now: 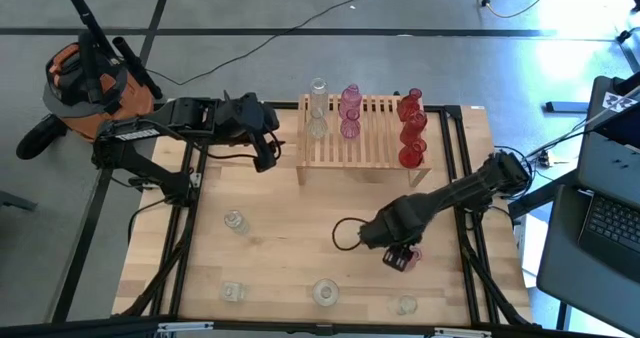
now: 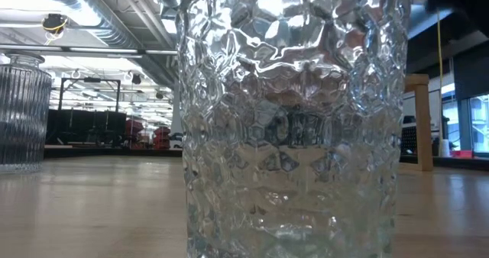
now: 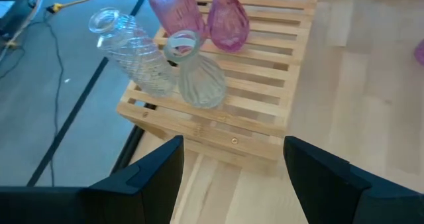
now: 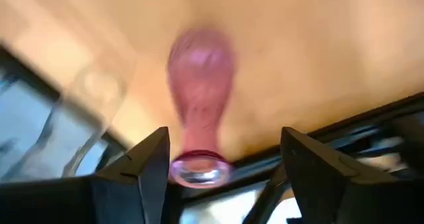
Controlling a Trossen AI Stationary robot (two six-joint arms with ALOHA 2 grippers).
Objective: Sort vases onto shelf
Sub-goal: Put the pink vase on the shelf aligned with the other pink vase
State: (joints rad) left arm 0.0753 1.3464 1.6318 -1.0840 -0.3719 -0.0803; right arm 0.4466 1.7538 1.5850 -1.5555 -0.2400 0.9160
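Shelf (image 1: 365, 143) partly filled: two clear vases, two pink vases (image 1: 350, 113), three red vases (image 1: 410, 128) standing on it.

My right end effector (image 1: 400, 259), well in front of shelf, fingers spread around pink vase (image 4: 199, 98), not yet pinching.

My left end effector (image 3: 232, 177) spread, empty, beside shelf's clear-vase end.

Four clear vases (image 1: 325, 293) left on counter (image 1: 280, 248), far from shelf.

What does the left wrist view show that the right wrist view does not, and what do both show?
Only the left wrist view shows the shelf, with two clear vases and two pink vases on its slats, and the open left claw short of it. Only the right wrist view shows a single pink vase on the tabletop, between the fingers of the open right claw. Both share the wooden tabletop and pink glass.
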